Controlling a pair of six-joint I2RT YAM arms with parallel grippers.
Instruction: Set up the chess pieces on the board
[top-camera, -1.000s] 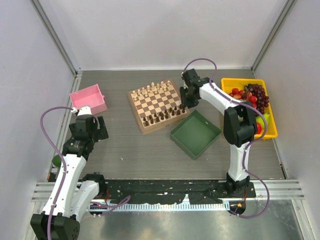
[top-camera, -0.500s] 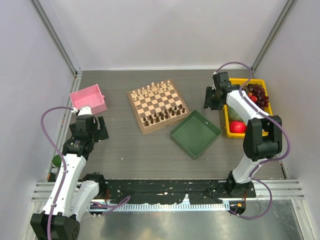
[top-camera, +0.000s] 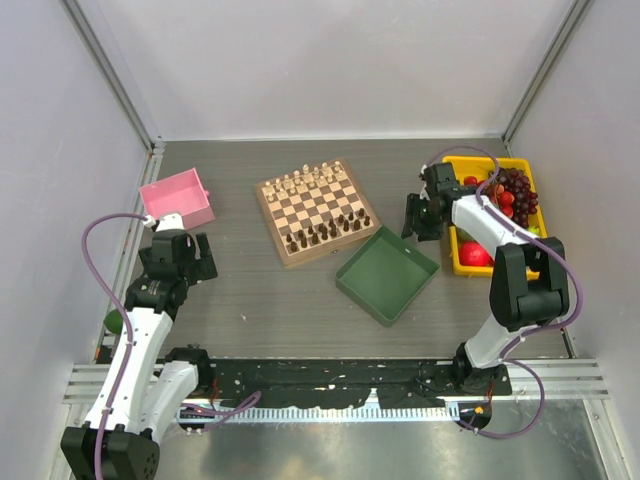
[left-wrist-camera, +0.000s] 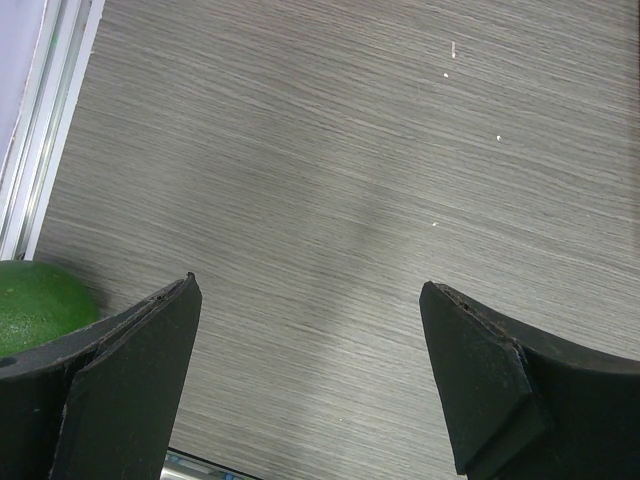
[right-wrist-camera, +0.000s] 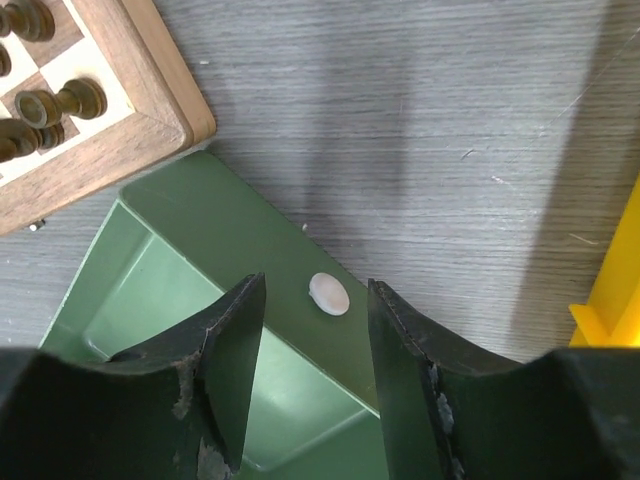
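The dark chess pieces (top-camera: 325, 232) stand in two rows on the near side of the board (top-camera: 316, 212), facing cream pieces along its far side. The right wrist view shows a few dark pieces (right-wrist-camera: 58, 100) on the board's corner (right-wrist-camera: 150, 110). My right gripper (top-camera: 412, 228) (right-wrist-camera: 312, 290) hovers open over the far right wall of the green tray (top-camera: 360, 302) (right-wrist-camera: 200, 215), its fingers straddling a small white pad (right-wrist-camera: 329, 294) on that wall, holding nothing. My left gripper (top-camera: 180, 256) (left-wrist-camera: 310, 370) is wide open over bare table at the left.
A pink box (top-camera: 178, 198) sits at the far left. A yellow bin (top-camera: 530, 268) with grapes and other fruit stands right of the right arm. A green lime (top-camera: 113, 321) (left-wrist-camera: 35, 300) lies by the table's left rail.
The right arm left the board's right edge, swung out toward the yellow bin, then came back over the green tray's wall, its jaws widening. The tray shifted slightly toward the near left.
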